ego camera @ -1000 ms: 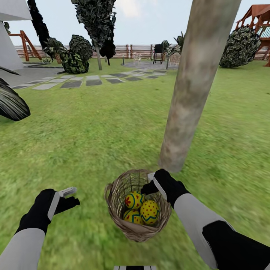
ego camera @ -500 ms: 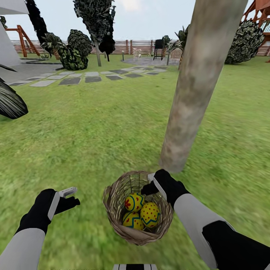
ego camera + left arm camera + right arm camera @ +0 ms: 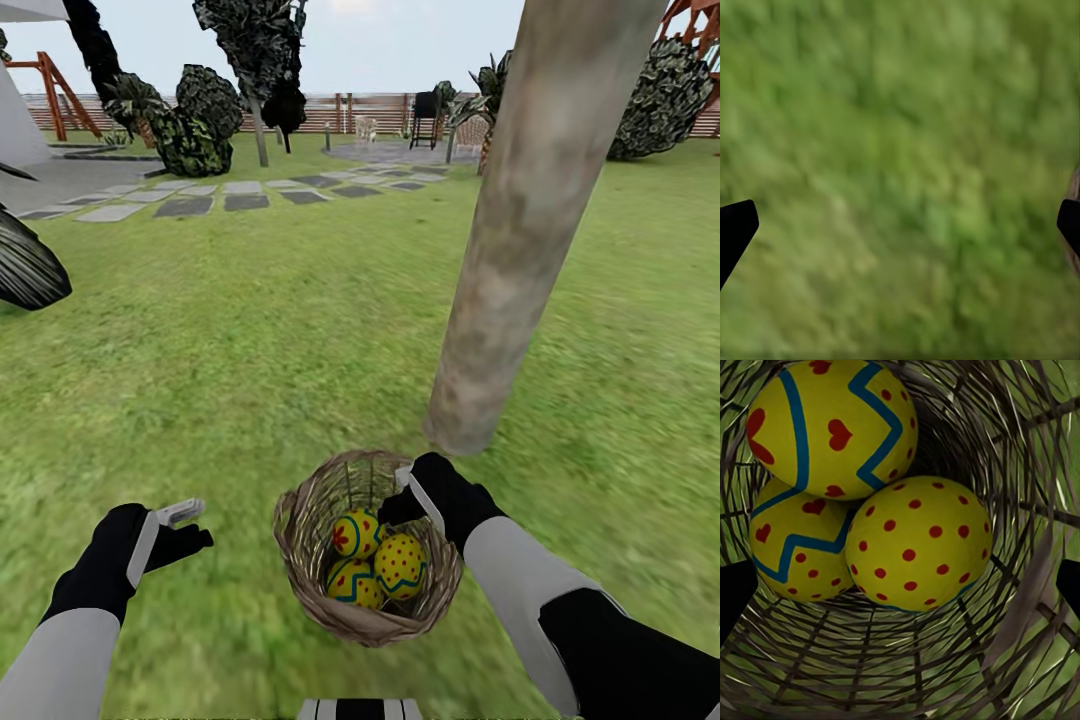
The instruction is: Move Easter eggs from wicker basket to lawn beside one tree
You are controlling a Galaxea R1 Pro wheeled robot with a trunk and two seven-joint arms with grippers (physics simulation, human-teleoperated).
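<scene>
Woven brown wicker basket [image 3: 365,610]: on green lawn [image 3: 250,350], beside thick grey-brown tree trunk [image 3: 520,230]. Contents: three yellow dotted Easter eggs [image 3: 400,565], clustered, touching. My right pincer [image 3: 403,490]: open, at the rim, holding nothing. My left pincer [image 3: 185,525]: open, empty, over grass. Risk: closing askew may catch twigs or squirt an egg aside.

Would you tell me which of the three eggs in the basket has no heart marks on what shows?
The egg covered with plain round red dots. The other two eggs carry red hearts and bold blue zigzag bands across their faces.
</scene>
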